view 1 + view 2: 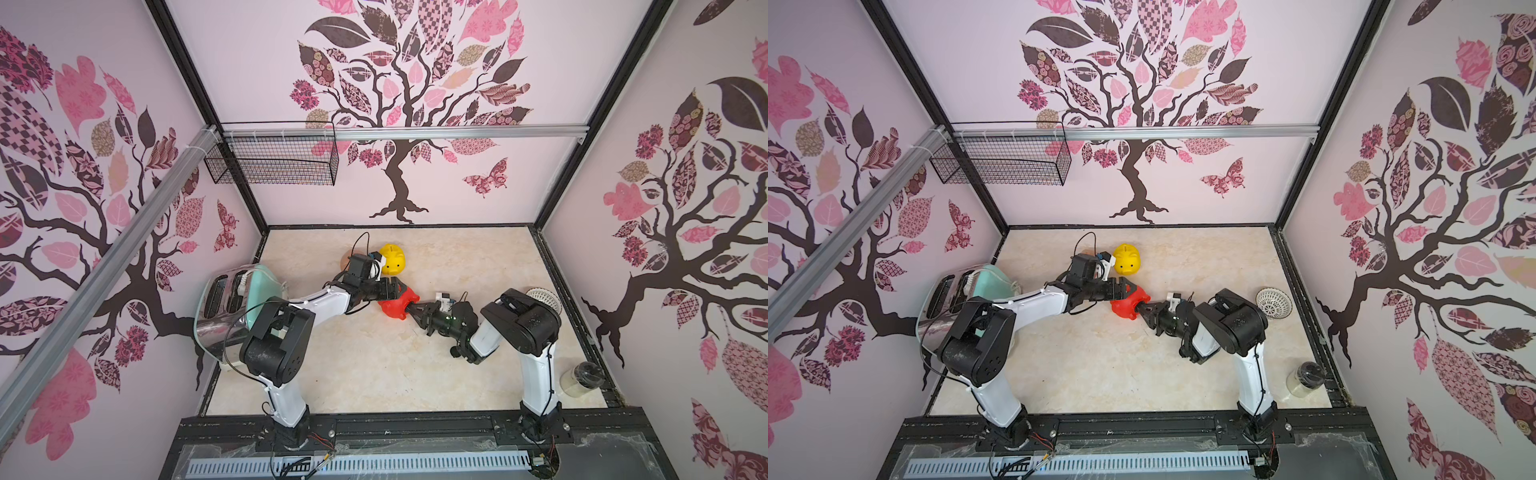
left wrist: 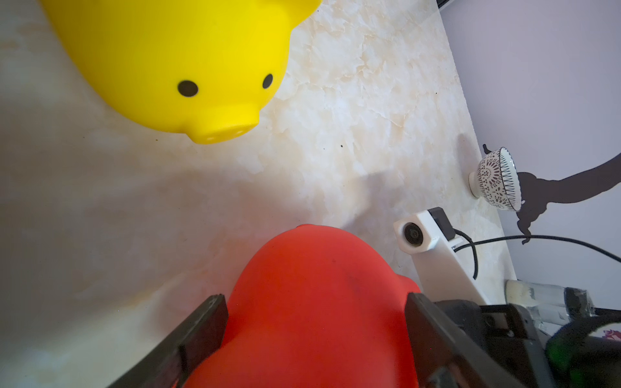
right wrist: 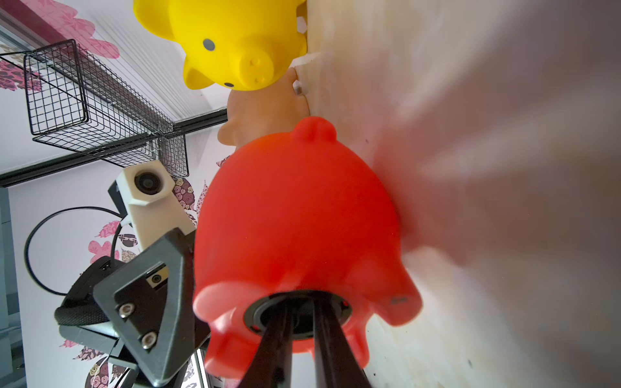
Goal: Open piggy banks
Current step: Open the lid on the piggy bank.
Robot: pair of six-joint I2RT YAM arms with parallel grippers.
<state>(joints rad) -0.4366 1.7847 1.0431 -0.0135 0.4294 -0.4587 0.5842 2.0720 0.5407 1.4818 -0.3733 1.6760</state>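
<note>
Red pig (image 1: 398, 306) held on its side near the middle of the desk (image 1: 374, 365), belly turned to my right gripper (image 3: 300, 317).

My left gripper (image 2: 314, 314) has its jaws clamped on both flanks of the glossy red body. I see one ear, stubby legs and the round black plug (image 3: 257, 314) between them. The right jaws stand nearly together, tips in the plug's recess; I cannot tell whether they pinch it. The yellow pig (image 1: 392, 259) stands upright nearer the desk's back edge, its black dot eyes and snout facing the front edge. The peach pig (image 3: 265, 111) sits just beside it, mostly hidden.
</note>
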